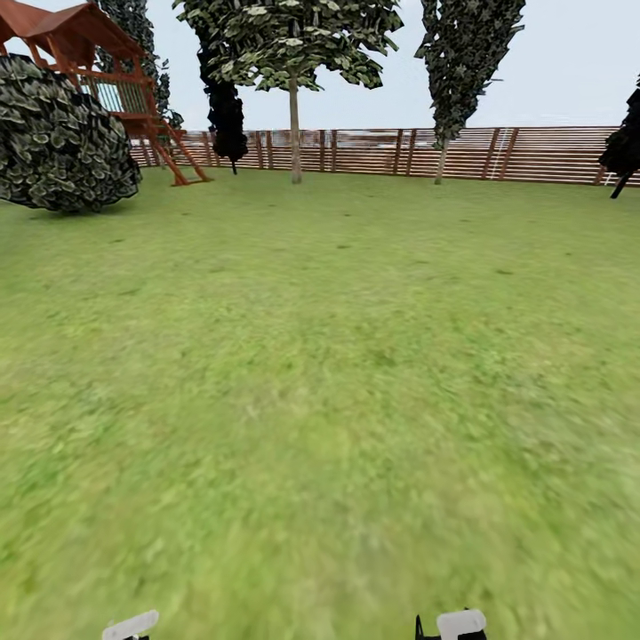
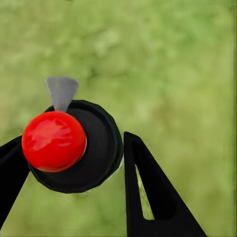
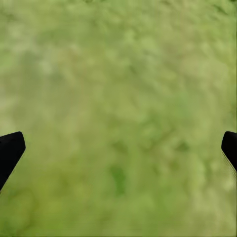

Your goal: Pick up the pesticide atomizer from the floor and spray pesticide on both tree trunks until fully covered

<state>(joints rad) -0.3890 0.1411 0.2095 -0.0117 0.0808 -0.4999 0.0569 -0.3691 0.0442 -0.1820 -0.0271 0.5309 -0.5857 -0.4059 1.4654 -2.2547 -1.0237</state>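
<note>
Blurry green grass floor [image 1: 338,373] carries a round bush [image 1: 62,138], playset [image 1: 98,62] and trees [image 1: 293,53].

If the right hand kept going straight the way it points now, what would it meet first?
Only the grass lawn. The right hand is open, nothing between its fingertips, and nothing lies ahead of it in the right wrist view. How far off the grass is cannot be judged.

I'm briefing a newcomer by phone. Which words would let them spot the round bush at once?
Start at the brown slat fence along the lawn's far edge and follow it left to the red wooden playhouse. The bush sits just before it: a low, dark, leafy ball resting on the grass, with no bare trunk, unlike the trees.
</note>
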